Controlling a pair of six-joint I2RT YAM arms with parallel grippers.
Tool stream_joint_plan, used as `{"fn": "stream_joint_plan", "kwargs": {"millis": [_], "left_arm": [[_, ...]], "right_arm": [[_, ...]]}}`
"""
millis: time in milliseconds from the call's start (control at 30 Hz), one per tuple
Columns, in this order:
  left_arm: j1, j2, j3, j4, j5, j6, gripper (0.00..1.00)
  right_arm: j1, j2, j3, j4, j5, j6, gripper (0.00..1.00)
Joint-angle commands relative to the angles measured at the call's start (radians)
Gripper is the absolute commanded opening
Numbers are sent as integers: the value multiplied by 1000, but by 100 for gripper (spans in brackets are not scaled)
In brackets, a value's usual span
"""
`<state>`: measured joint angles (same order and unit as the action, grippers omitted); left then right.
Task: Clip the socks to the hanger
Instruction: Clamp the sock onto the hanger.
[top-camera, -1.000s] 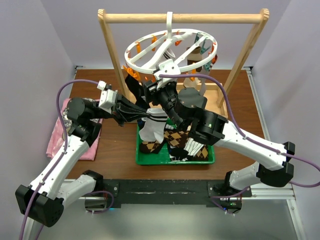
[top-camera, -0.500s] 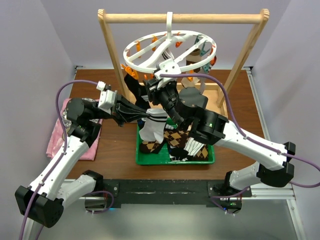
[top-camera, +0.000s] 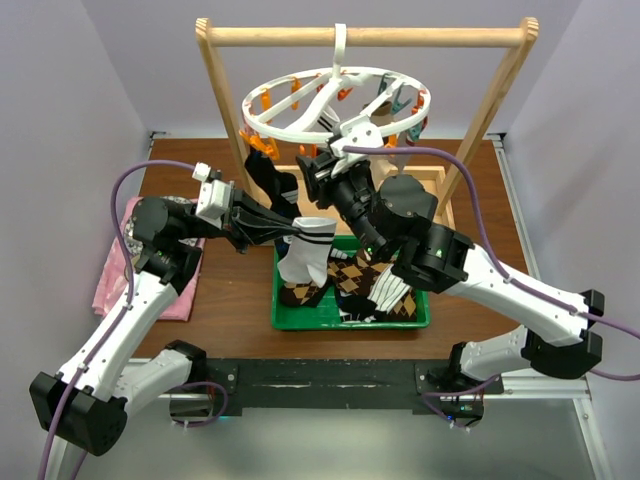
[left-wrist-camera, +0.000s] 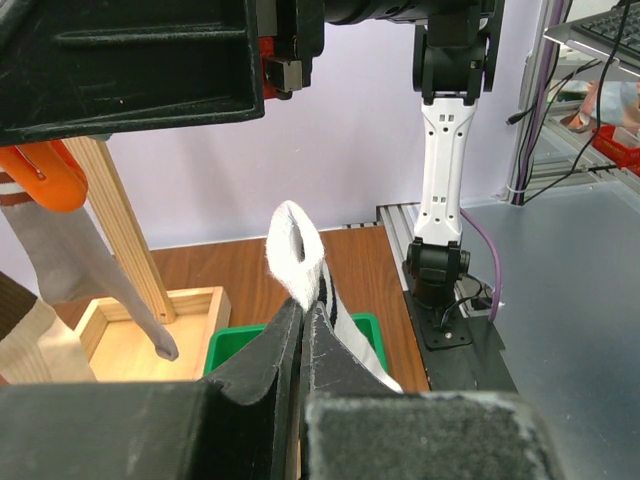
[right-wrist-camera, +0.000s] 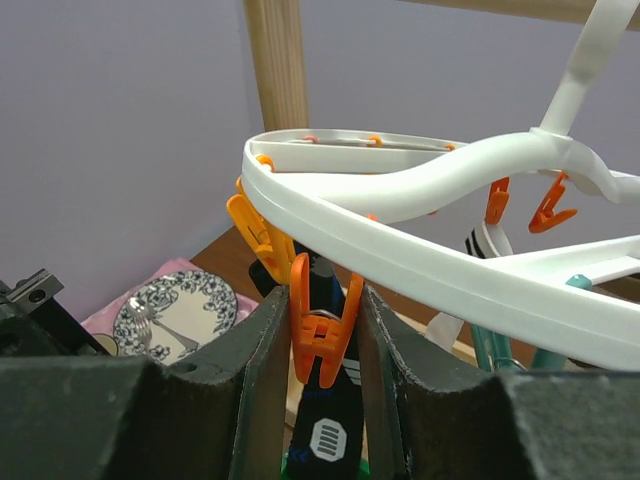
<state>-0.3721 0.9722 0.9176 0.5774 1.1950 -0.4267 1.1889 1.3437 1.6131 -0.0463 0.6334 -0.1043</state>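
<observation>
My left gripper (top-camera: 296, 228) is shut on the cuff of a white sock with black stripes (top-camera: 305, 256), holding it above the green tray; in the left wrist view the cuff (left-wrist-camera: 297, 248) sticks up from the closed fingertips (left-wrist-camera: 285, 318). The white ring hanger (top-camera: 262, 122) hangs by its hook from the wooden bar. My right gripper (right-wrist-camera: 321, 312) is shut on an orange peg (right-wrist-camera: 322, 330) under the ring's (right-wrist-camera: 420, 250) near left rim, its fingers pressing both handles. A black-and-blue sock (right-wrist-camera: 326, 432) hangs just behind that peg. In the top view the right gripper (top-camera: 326, 172) sits below the ring.
A green tray (top-camera: 286, 320) holds brown argyle socks (top-camera: 350, 276) and a striped one. The wooden frame (top-camera: 360, 36) stands at the back, with its post (left-wrist-camera: 120, 235) and box base (left-wrist-camera: 130, 330). A pink cloth (top-camera: 112, 272) with a patterned plate (right-wrist-camera: 170, 315) lies left.
The right gripper rose to the ring's rim and closed on an orange peg. The ring swung slightly left. The left gripper kept the striped sock still.
</observation>
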Motion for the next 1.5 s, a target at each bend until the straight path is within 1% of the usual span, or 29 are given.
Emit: {"fn": "stream_joint_plan", "kwargs": {"millis": [0, 67, 100, 167, 267, 300, 367, 433, 500, 533, 567, 600, 633, 667, 800, 967, 1067, 1467], "left_arm": [[9, -17, -8, 6, -43, 31, 0], [15, -7, 6, -17, -64, 61, 0], [16, -4, 15, -31, -89, 74, 0], [19, 13, 43, -80, -109, 113, 0], [22, 31, 70, -123, -179, 158, 0], [27, 40, 81, -128, -213, 157, 0], [45, 75, 104, -105, -219, 108, 0], [56, 121, 121, -44, -183, 65, 0], [71, 154, 138, -2, -143, -27, 0], [76, 184, 147, 81, -123, -70, 0], [85, 198, 158, 110, -103, -127, 0], [87, 213, 174, 116, -60, -142, 0], [87, 242, 197, 159, -39, -167, 0], [91, 255, 208, 180, -17, -222, 0], [99, 307, 269, 284, 87, -336, 0], [101, 310, 285, 317, 161, -374, 0], [101, 298, 277, 326, 178, -382, 0], [99, 296, 279, 323, 147, -373, 0]], "right_arm": [[-9, -34, -1, 36, -44, 34, 22], [-14, -40, 4, 25, -64, 54, 19], [-18, -52, 1, 20, -67, 61, 15], [-34, -67, -5, 14, -89, 98, 12], [-71, -90, -18, 0, -152, 170, 12], [-81, -95, -21, -9, -178, 190, 12], [-94, -101, -24, -18, -193, 207, 12], [-98, -109, -33, -21, -224, 229, 12], [-106, -113, -42, -24, -241, 241, 12], [-109, -113, -45, -24, -254, 242, 12], [-109, -121, -50, -23, -262, 244, 11], [-112, -124, -62, -15, -270, 247, 11], [-112, -126, -68, -13, -287, 247, 12], [-117, -129, -71, -12, -293, 247, 12], [-124, -123, -78, -12, -342, 252, 11], [-133, -117, -84, -6, -382, 253, 11], [-140, -112, -79, -9, -405, 258, 11], [-149, -107, -90, 2, -460, 293, 10]]}}
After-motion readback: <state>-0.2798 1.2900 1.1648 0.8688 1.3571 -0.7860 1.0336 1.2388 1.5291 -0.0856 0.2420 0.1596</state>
